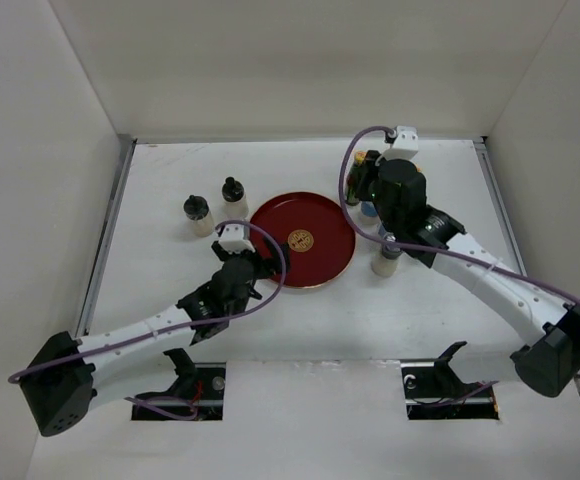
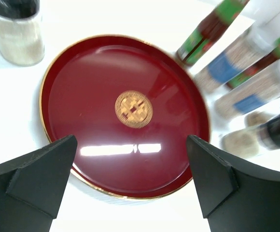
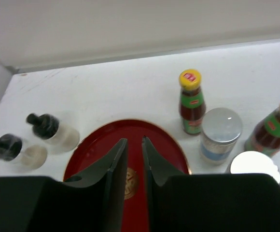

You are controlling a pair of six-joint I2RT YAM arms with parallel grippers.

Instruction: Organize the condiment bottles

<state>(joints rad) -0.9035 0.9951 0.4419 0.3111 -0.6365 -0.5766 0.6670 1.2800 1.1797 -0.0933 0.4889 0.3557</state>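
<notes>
The condiment bottles stand in two groups on either side of the round red tray (image 1: pixel 320 215). Left of the tray are two dark-capped shakers (image 1: pixel 198 213) (image 1: pixel 233 195). To its right stand two red sauce bottles with yellow caps (image 3: pixel 190 101) (image 3: pixel 275 128), two silver-lidded jars (image 3: pixel 220 133) (image 3: pixel 253 166) and two more shakers (image 1: pixel 387 258). My left gripper (image 2: pixel 132 142) is open and empty, well above the tray's left rim (image 2: pixel 130 195). My right gripper (image 3: pixel 134 141) is shut on nothing and hangs above the right-hand group. In the top view my right arm (image 1: pixel 400 190) covers part of the right-hand group.
White walls close in the table at the back and on both sides. The tray (image 2: pixel 82 87) holds nothing and has a gold emblem (image 2: pixel 133 109) at its centre. A shaker (image 2: pixel 17 29) stands just beyond the tray's far-left rim in the left wrist view.
</notes>
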